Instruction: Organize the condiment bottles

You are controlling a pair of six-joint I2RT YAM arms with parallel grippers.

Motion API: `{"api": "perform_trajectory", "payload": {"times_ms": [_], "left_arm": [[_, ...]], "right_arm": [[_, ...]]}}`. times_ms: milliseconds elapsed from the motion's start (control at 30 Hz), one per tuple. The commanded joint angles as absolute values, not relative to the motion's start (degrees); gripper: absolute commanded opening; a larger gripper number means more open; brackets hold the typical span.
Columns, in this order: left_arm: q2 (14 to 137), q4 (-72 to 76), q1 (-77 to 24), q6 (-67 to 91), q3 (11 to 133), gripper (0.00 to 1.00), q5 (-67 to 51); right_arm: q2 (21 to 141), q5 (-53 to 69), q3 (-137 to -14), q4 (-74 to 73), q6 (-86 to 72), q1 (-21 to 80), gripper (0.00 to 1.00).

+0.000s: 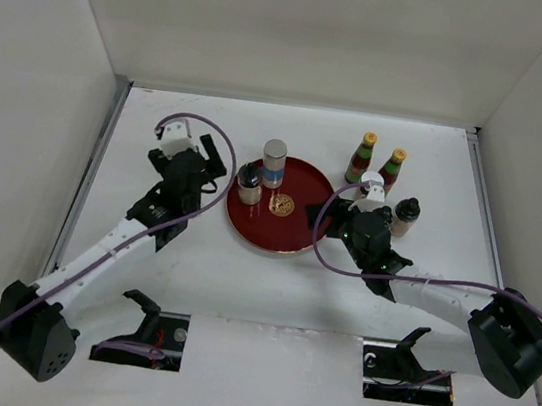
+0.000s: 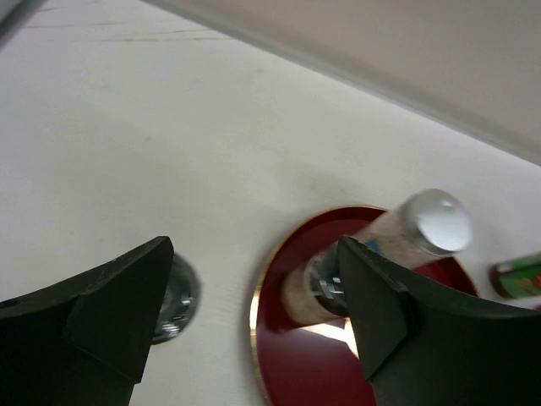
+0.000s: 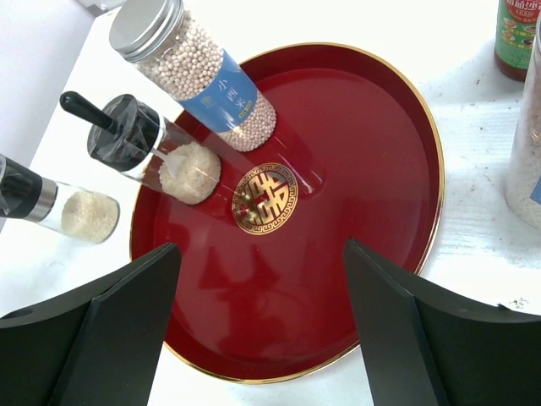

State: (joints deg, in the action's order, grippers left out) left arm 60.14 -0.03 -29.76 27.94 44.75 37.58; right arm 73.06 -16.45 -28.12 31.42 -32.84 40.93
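A silver-capped cylinder (image 1: 274,163) and a dark-capped jar (image 1: 250,182) stand on the red tray (image 1: 292,231). Two slim yellow-capped bottles (image 1: 361,157) (image 1: 391,167) and another dark-capped jar (image 1: 406,216) stand on the table right of the tray. My left gripper (image 1: 207,169) is open and empty left of the tray. In the left wrist view its gripper (image 2: 254,304) frames the tray's left rim, and a dark jar (image 2: 176,296) shows partly behind the left finger. My right gripper (image 3: 262,321) is open and empty over the tray (image 3: 363,211). A second cylinder (image 3: 528,161) stands off the tray's right edge.
White walls enclose the table on three sides. In the right wrist view a jar (image 3: 51,207) stands on the table just off the tray's left rim, beside the jar on the tray (image 3: 152,148) and the cylinder (image 3: 194,76).
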Motion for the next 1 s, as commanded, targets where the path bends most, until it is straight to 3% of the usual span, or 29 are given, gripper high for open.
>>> {"api": "perform_trajectory", "payload": {"times_ms": [0,233,500,567,767,967], "left_arm": [[57.0,-11.1,-25.4,31.2,42.4,0.79,39.7],[59.9,-12.7,-20.6,32.3,41.2,0.8,32.1],[67.0,-7.6,-20.0,32.6,40.8,0.78,32.7],[67.9,-6.5,-20.0,32.8,40.8,0.74,32.8],[65.4,-6.1,-21.8,31.6,40.8,0.42,34.6],[59.3,-11.4,-26.7,29.8,45.5,0.39,35.6]], "right_arm": [[73.2,-15.9,-29.3,34.6,-33.3,41.3,0.85],[73.8,-15.8,-29.6,34.6,-32.8,41.3,0.91],[73.4,-15.4,-29.4,35.1,-32.3,41.6,0.95],[73.8,-15.3,-29.6,34.8,-32.6,41.6,0.95],[74.2,-15.0,-29.8,34.6,-32.7,41.7,0.95],[74.8,-14.9,-30.1,34.4,-32.9,41.7,0.95]]}}
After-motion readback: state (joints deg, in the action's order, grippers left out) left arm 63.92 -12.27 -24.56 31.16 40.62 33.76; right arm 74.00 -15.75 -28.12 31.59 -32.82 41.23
